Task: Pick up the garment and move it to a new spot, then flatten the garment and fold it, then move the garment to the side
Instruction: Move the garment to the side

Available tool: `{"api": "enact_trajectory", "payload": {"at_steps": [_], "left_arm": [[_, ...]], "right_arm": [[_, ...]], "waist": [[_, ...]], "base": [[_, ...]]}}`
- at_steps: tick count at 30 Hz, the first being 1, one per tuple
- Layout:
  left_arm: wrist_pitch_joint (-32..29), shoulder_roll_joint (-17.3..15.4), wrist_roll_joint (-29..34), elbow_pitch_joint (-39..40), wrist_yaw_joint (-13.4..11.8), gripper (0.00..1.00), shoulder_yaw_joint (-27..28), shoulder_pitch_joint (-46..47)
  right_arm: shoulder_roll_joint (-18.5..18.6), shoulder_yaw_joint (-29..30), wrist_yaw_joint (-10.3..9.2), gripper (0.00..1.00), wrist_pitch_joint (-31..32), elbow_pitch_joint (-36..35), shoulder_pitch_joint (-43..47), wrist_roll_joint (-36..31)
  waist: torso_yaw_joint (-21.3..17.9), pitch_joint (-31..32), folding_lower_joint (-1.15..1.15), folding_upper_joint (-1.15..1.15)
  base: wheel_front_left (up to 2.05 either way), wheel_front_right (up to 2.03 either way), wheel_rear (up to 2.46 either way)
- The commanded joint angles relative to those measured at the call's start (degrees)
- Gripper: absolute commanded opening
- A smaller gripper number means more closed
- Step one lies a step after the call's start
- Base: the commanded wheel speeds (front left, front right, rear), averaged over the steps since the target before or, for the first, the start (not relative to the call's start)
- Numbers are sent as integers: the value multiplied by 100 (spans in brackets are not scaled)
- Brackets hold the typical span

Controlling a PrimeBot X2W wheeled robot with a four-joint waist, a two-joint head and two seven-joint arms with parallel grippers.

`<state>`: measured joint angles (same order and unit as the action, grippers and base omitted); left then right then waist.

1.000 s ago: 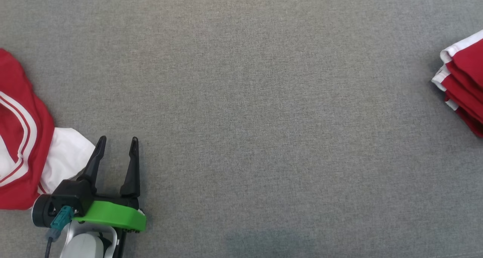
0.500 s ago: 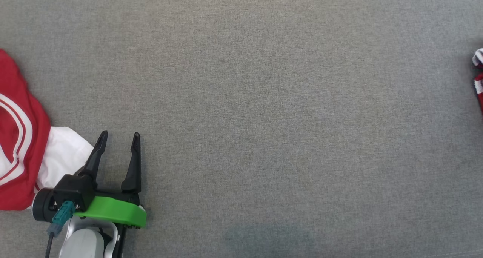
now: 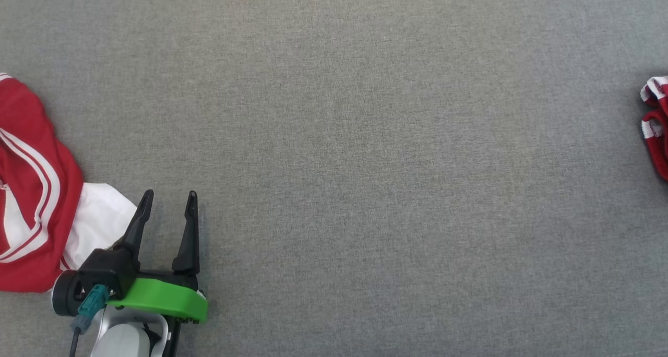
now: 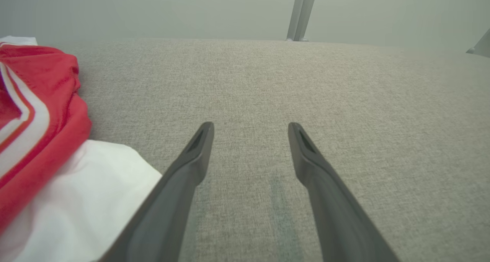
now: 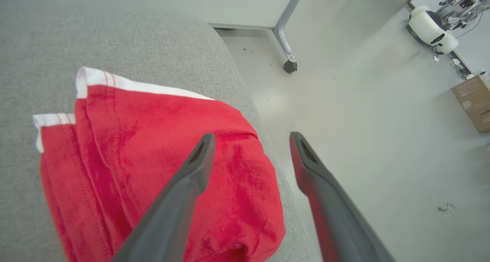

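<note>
The garment (image 5: 134, 158) is red with white striped trim and lies folded in layers at the grey surface's right edge; the head view catches a sliver of it (image 3: 656, 125) at the far right. My right gripper (image 5: 251, 136) hovers open just above it, its left finger over the cloth and its right finger over the floor beyond the edge, nothing between them. My left gripper (image 3: 170, 193) rests open at the lower left of the head view, and its empty fingers (image 4: 250, 125) point along bare grey fabric.
A crumpled red and white garment (image 3: 36, 190) lies just left of the left gripper, seen up close as the pile (image 4: 38, 112). The grey fabric surface (image 3: 365, 164) spreads wide between both. Past its right edge are floor, a castered table leg (image 5: 289, 64) and a cardboard box (image 5: 474, 101).
The folded garment has shifted right toward the head view's edge, leaving a narrow bunched sliver visible. The head view itself has drifted slightly. The left gripper stays open in place.
</note>
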<state>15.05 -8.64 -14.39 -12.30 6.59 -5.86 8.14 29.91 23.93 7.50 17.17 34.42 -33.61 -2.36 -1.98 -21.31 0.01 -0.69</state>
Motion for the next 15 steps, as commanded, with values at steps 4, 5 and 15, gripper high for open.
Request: {"api": "enact_trajectory", "payload": {"at_steps": [4, 5, 15], "left_arm": [[17, 67, -38, -17, -37, 100, 49, -200], [16, 96, -54, -14, -37, 100, 63, -223], [16, 205, 8, -160, 12, 100, 142, -481]], "right_arm": [[-72, -346, -1, 100, -926, -502, 258, 176], [-127, -384, -1, 100, -1083, -628, 315, 259], [-627, -888, -1, 100, -1949, -2075, 1526, 695]], "waist": [[71, 443, -1, 69], [89, 510, -1, 69], [496, 1243, -1, 69]], "base": [[0, 0, 0], [0, 0, 0], [0, 0, 0]]}}
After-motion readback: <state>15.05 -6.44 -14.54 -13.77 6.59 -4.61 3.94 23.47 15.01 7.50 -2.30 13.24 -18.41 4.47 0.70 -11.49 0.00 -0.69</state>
